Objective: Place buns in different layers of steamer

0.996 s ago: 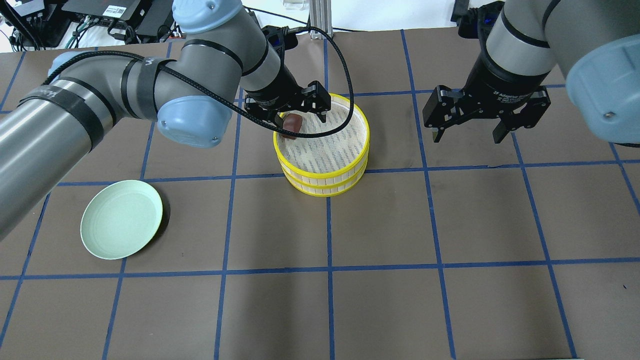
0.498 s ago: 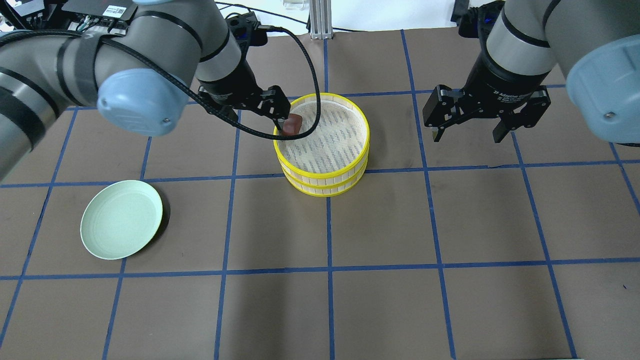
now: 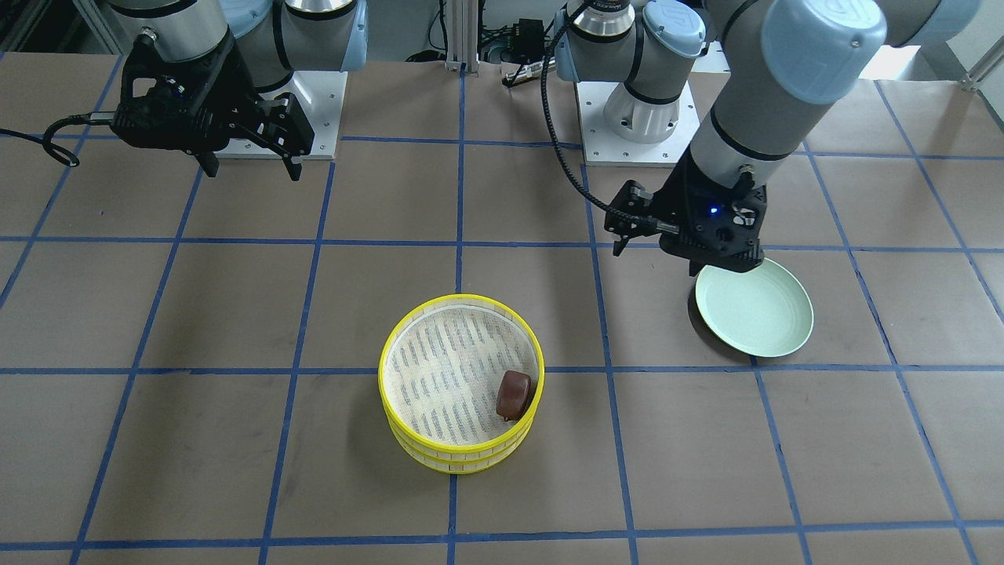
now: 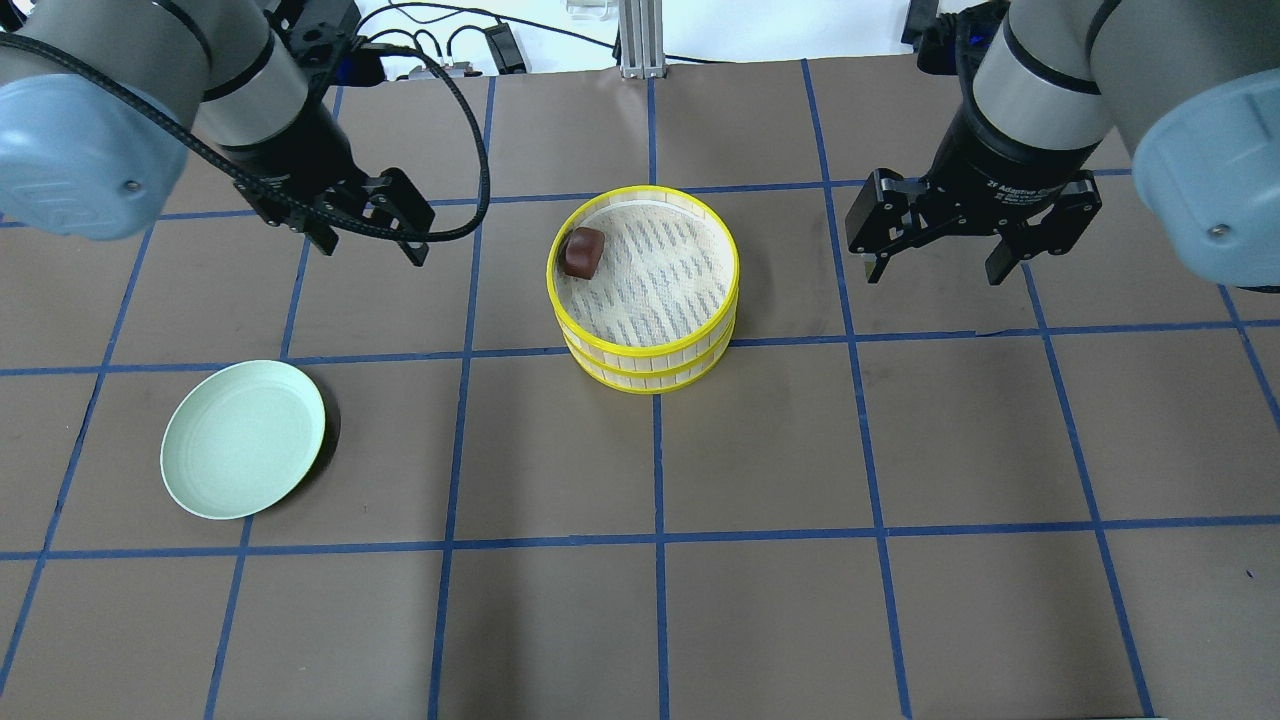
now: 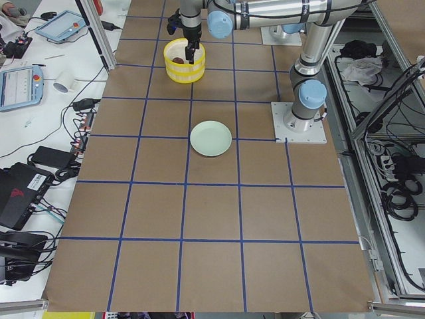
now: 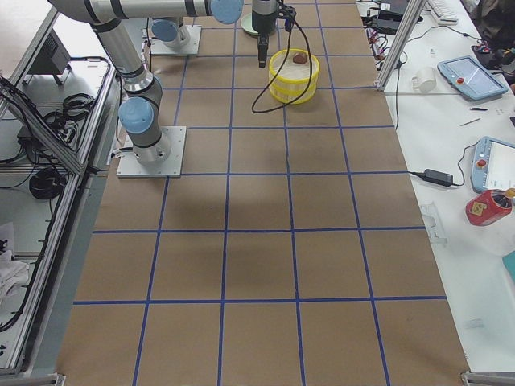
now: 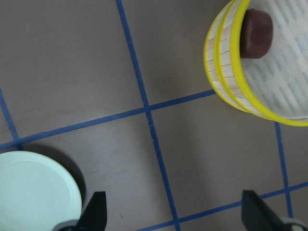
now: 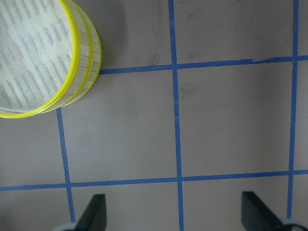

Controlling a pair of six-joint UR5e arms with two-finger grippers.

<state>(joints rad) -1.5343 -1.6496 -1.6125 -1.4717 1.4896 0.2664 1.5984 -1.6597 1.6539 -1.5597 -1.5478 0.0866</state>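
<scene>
Tabletop (image 4: 760,620) job seemingly near done: brown bun (image 4: 582,252) in top layer (image 4: 737,282), white bun unseen, left gripper (image 4: 370,245) and right gripper (image 4: 934,272) released.

6 downward views, steamer (image 4: 648,368) in all

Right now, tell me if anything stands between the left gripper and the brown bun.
Only the top tray: the bun lies inside it, against the wall on the side of the open left gripper. Nothing else visible lies between them, and the bun is uncovered from above.
</scene>
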